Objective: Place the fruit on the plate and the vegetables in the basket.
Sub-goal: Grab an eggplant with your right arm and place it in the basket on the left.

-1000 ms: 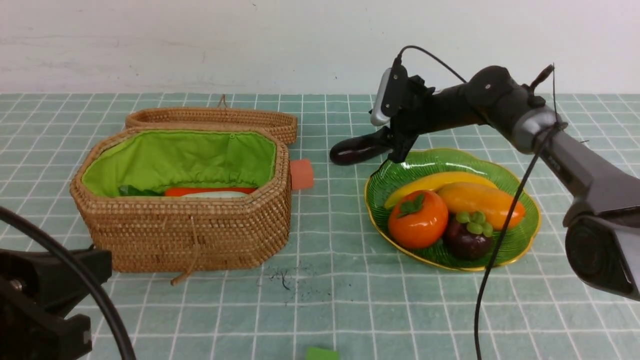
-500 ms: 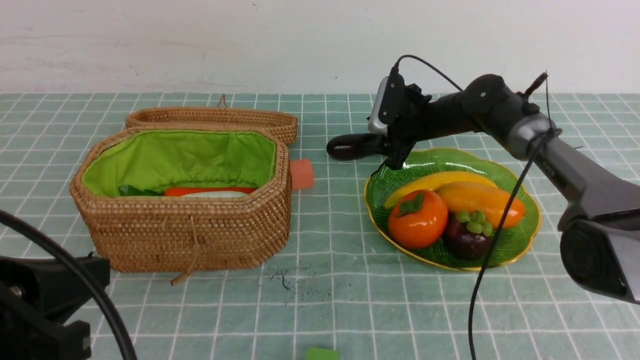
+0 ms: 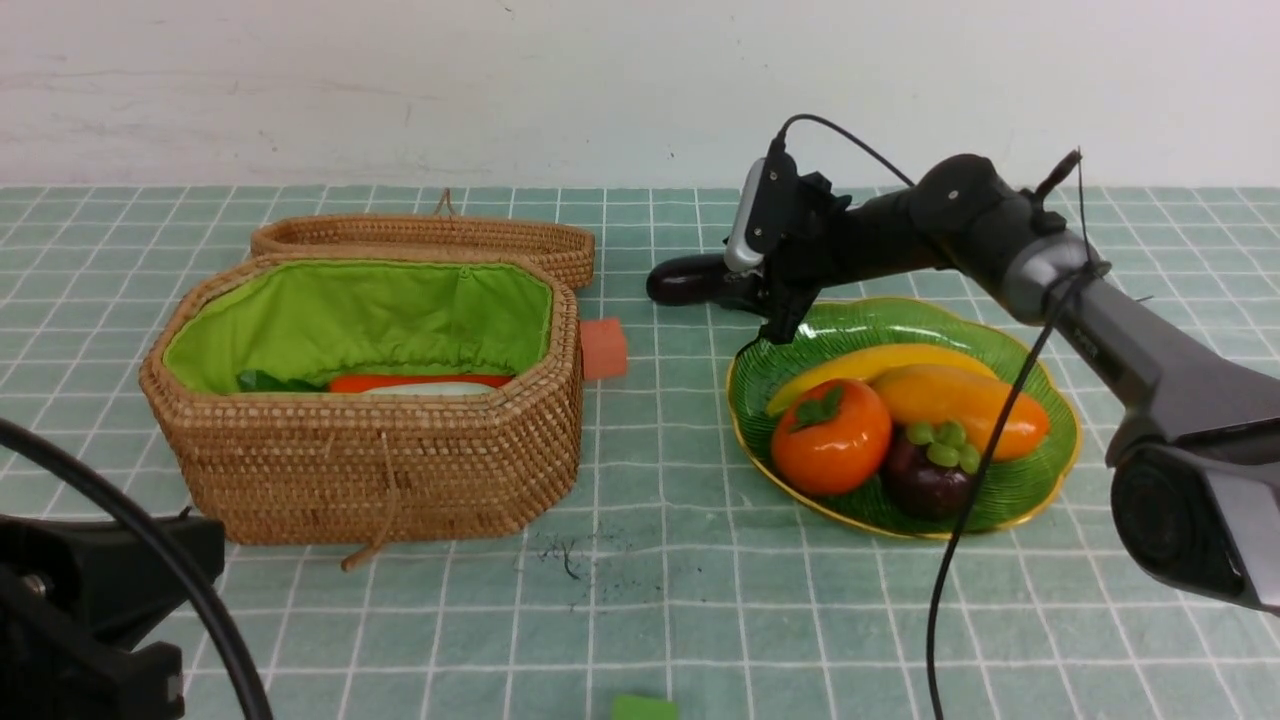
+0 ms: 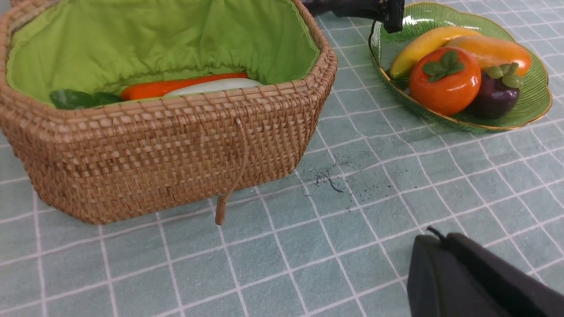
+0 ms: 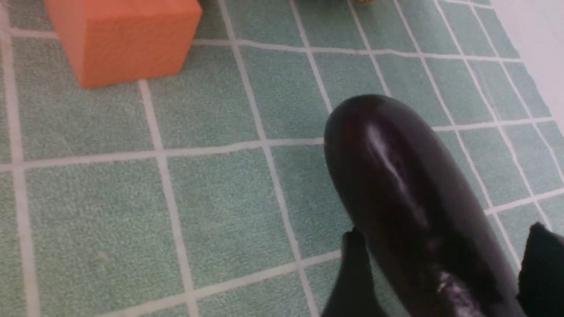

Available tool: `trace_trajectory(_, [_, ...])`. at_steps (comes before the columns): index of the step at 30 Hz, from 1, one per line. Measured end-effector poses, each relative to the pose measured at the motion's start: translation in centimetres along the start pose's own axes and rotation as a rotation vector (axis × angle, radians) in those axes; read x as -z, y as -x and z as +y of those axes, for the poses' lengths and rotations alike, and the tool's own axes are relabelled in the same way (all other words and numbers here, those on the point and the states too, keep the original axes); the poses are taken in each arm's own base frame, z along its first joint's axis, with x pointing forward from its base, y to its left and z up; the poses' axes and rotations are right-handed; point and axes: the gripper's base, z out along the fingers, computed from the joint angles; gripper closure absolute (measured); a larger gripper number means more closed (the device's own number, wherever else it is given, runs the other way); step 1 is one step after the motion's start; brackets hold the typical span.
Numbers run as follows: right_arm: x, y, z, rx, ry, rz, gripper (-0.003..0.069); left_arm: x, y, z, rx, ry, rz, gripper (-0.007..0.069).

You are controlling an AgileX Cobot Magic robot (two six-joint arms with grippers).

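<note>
While our right gripper (image 3: 765, 292) pinches the eggplant (image 3: 686, 279) by one end, its free tip pointing toward the basket (image 3: 380, 470) from just beyond the plate (image 3: 795, 350) (all four fruit (image 3: 830, 437) lie there), the jaws of our left gripper (image 4: 467, 277) stand shut.

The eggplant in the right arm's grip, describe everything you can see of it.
The eggplant is long, glossy, dark purple, like smooth plastic, with a rounded tip. It sits roughly level, tip toward the robot's left, seemingly off the tablecloth behind the plate. The right end effector is shut on it; its stem end is hidden.
</note>
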Motion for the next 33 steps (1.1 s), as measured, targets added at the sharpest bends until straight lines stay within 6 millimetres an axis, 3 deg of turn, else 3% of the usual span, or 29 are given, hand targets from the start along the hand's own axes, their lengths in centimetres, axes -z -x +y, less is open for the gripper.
trace_trajectory(11, [-0.42, -0.55, 0.12, -0.031, -0.028, 0.001, 0.0119, 0.00, -0.01, -0.04, 0.007, -0.004, 0.001, 0.0637])
trace_trajectory(20, [-0.42, -0.58, 0.48, -0.023, 0.012, 0.005, 0.0116, 0.00, -0.03, -0.08, 0.016, -0.009, 0.003, 0.0637])
trace_trajectory(33, [-0.51, -0.92, 0.58, -0.006, 0.010, 0.028, 0.0197, 0.00, -0.04, -0.10, 0.021, -0.011, 0.004, 0.0637])
